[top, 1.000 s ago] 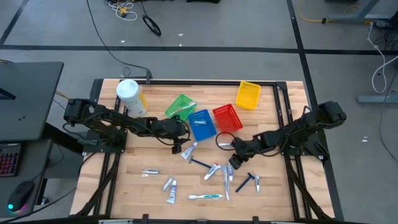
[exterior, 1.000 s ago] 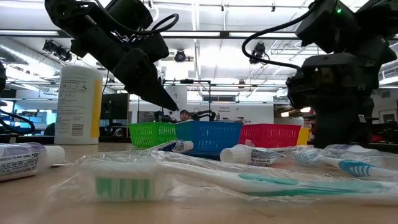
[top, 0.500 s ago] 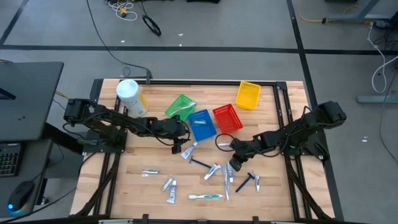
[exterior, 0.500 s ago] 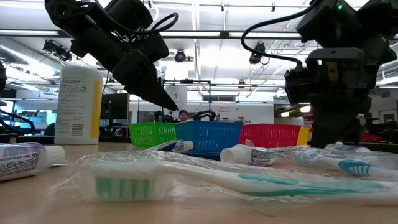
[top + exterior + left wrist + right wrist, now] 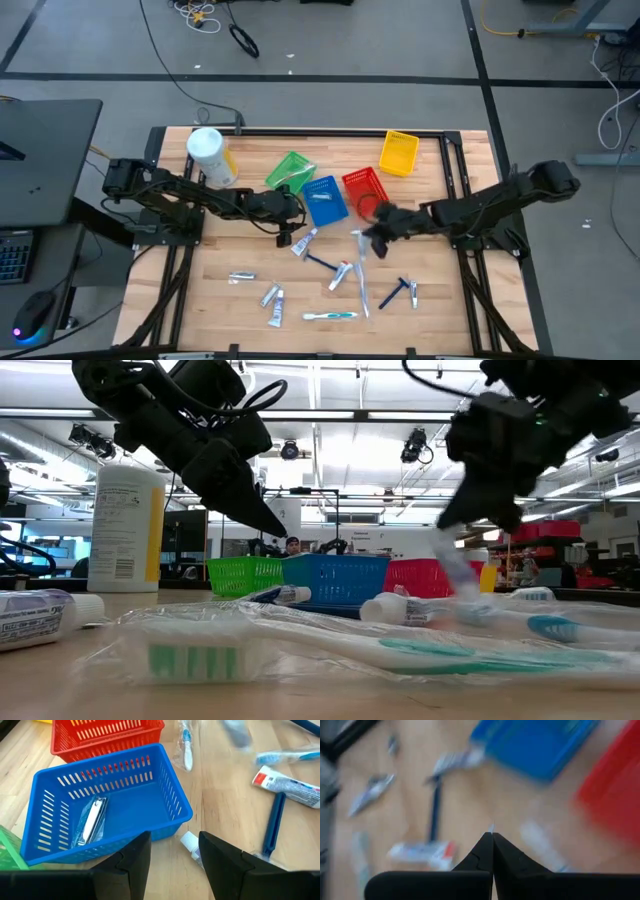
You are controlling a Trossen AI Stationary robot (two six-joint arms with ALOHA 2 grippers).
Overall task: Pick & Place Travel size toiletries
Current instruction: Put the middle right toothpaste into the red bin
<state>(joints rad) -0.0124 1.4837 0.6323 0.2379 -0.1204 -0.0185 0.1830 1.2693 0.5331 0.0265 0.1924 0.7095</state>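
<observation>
While the right gripper, at centre frame in the high view, hangs just below the red basket, its fingers are pinched on a small tube that dangles toward the table, probably for carrying to a basket.

- Left gripper: fingers parted, empty, poised over a small tube beside the blue basket, likely its next pick.
- Blue basket: already holds one packet.
- Other toiletries: scattered lower centre.

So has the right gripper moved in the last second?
Yes. In the high view the right gripper has lifted and swung toward the red basket, carrying a small tube away from the pile.
</observation>
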